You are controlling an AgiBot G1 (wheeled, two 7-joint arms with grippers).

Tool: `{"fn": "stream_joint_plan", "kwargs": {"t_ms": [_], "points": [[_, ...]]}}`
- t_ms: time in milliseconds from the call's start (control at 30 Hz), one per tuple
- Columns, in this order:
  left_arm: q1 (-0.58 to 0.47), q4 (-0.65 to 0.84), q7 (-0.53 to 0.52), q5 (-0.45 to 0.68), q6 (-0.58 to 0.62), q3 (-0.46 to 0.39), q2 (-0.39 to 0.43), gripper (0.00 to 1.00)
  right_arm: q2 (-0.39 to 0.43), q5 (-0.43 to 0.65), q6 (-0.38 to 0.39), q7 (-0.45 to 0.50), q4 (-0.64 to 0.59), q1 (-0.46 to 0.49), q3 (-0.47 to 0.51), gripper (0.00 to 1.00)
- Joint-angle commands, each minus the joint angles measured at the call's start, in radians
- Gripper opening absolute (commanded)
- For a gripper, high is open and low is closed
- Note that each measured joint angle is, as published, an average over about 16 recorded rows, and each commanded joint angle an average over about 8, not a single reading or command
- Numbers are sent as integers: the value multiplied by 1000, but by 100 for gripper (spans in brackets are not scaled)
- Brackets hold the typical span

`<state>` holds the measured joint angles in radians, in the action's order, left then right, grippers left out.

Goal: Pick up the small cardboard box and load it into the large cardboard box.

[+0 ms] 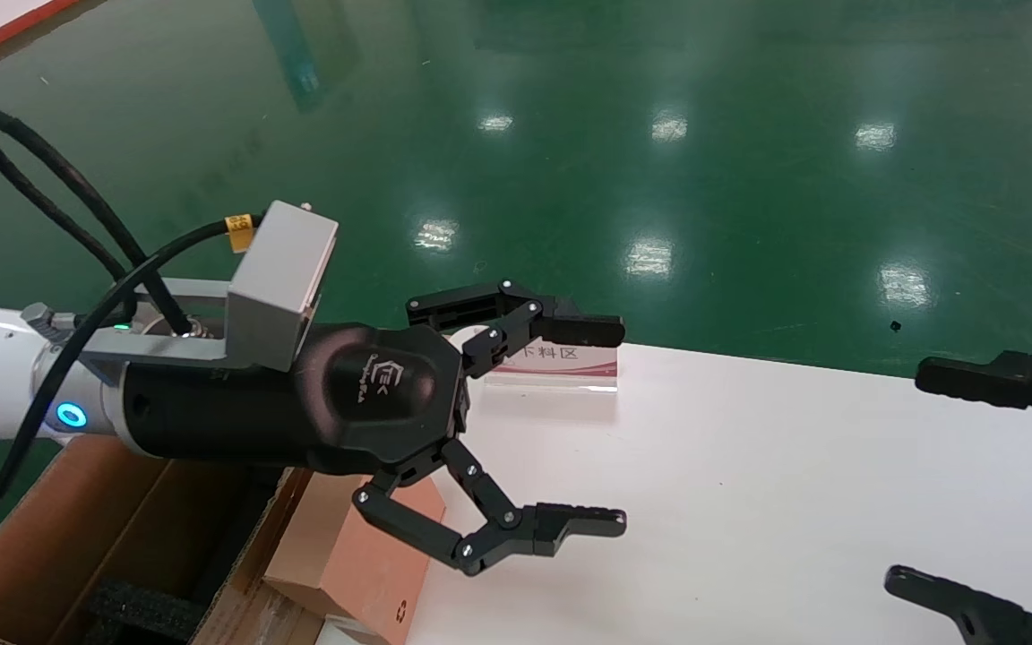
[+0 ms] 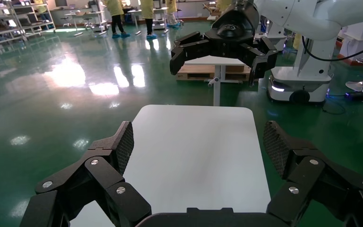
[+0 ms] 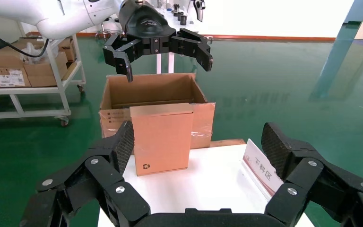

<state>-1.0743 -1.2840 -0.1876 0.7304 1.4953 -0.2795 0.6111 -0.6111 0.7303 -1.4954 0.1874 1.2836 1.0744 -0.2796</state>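
The small cardboard box (image 1: 346, 555) stands upright at the left edge of the white table (image 1: 749, 502); the right wrist view shows its orange-brown face with a recycling mark (image 3: 163, 137). The large cardboard box (image 1: 41, 528) sits open just beyond that edge, with black foam (image 1: 135, 609) inside; it also shows in the right wrist view (image 3: 123, 92). My left gripper (image 1: 614, 425) is open and empty, hovering above the small box and pointing across the table. My right gripper (image 1: 915, 479) is open and empty over the table's right side, facing the small box (image 3: 198, 146).
A clear sign stand with a red-and-white label (image 1: 552, 363) sits at the table's far edge, also visible in the right wrist view (image 3: 264, 165). Green floor surrounds the table. A white trolley with cartons (image 3: 14, 71) stands beyond the large box.
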Motion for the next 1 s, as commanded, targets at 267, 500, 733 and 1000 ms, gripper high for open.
{"fn": "stream_joint_plan", "kwargs": {"t_ms": [267, 500, 733, 1000], "points": [[0, 0, 0, 0, 0, 0, 0, 100, 0, 0, 0, 0, 0, 0, 0, 100], [0, 0, -1, 5, -1, -1, -3, 100, 0, 0, 0, 0, 0, 0, 0, 100], [-27, -24, -55, 78, -16, -29, -34, 100, 0, 0, 0, 0, -1, 0, -1, 100], [-185, -61, -243, 322, 18, -143, -70, 100, 0, -1, 0, -1, -1, 1, -1, 100]]}}
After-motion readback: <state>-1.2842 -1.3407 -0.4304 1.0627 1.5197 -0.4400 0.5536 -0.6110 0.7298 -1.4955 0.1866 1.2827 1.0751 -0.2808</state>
